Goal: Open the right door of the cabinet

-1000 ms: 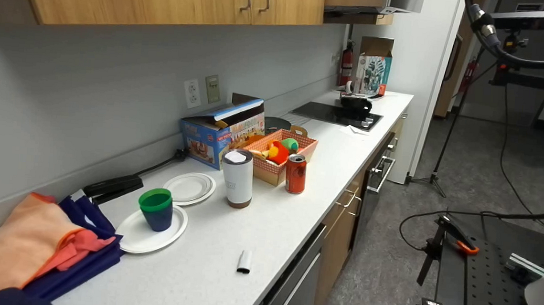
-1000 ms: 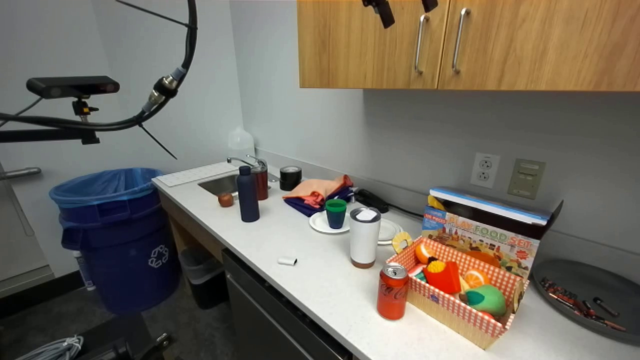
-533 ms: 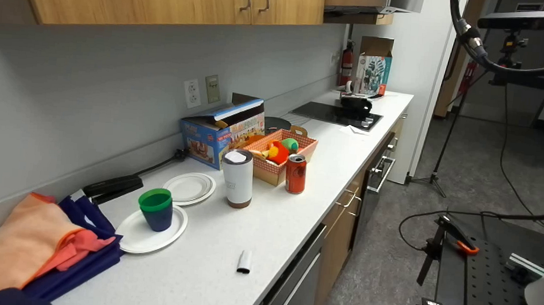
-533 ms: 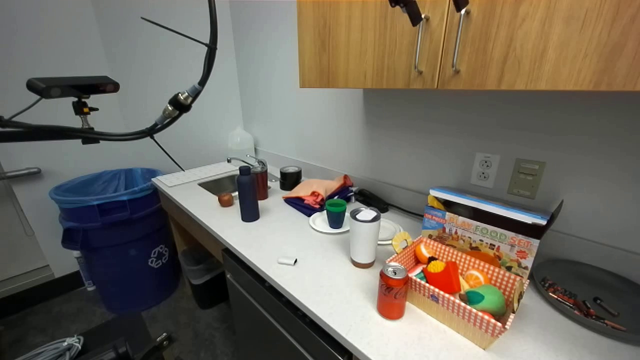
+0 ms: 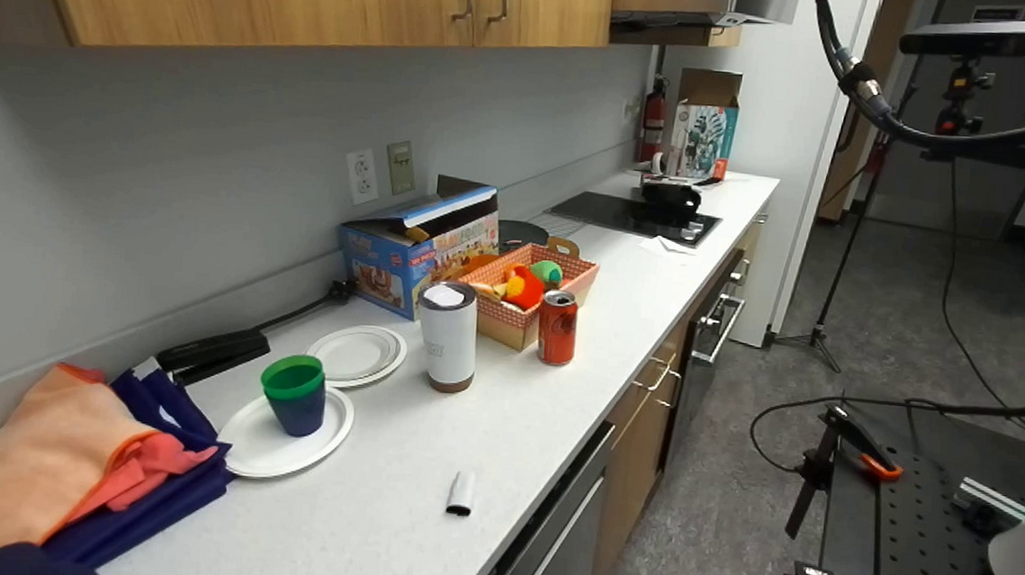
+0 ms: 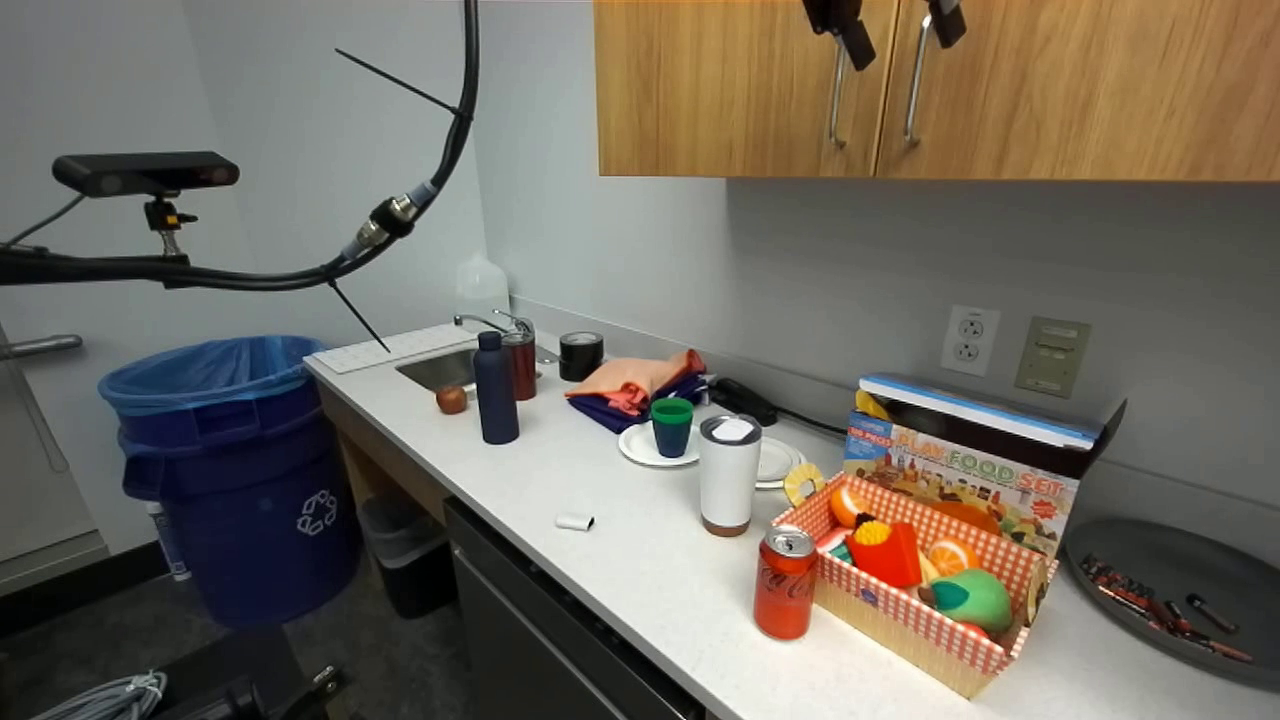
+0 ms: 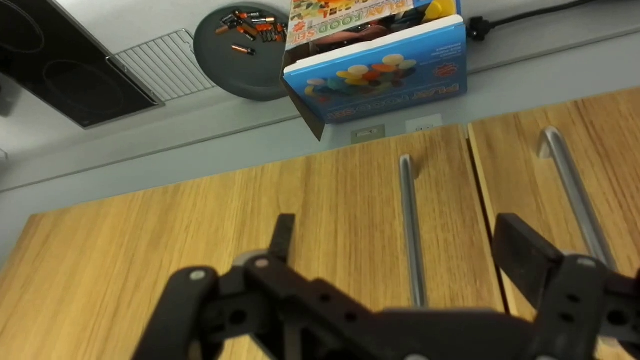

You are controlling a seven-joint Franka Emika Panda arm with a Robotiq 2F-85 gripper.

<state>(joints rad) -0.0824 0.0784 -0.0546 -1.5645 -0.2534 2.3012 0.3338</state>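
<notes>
The cabinet [image 6: 700, 100] hangs on the wall, with its doors shut. The right door [image 6: 1090, 90] is a flat brown wood panel, also in an exterior view [image 5: 554, 11]. In the wrist view, which stands upside down, it is the left panel [image 7: 325, 200]. Its silver bar handle [image 7: 411, 225] runs upright by the gap between the doors. My gripper [image 7: 396, 225] is open and empty in front of the doors. The handle shows between its fingers [image 7: 282, 235]; its distance from them cannot be told. In an exterior view the gripper [image 6: 902, 38] is by the handle's top end.
The adjoining left door has its own handle [image 6: 838, 95] close by. A range hood [image 5: 762, 3] is beyond the cabinet. Below, the counter [image 6: 640, 590] bears a toy-food basket [image 6: 900, 650], a red can [image 6: 785, 590], a white tumbler [image 6: 728, 480] and a box [image 6: 985, 480].
My gripper has moved to the right in an exterior view, from in front of the left door to the right door's handle, and ends slightly lower. Its cable swung along. The doors stay shut.
</notes>
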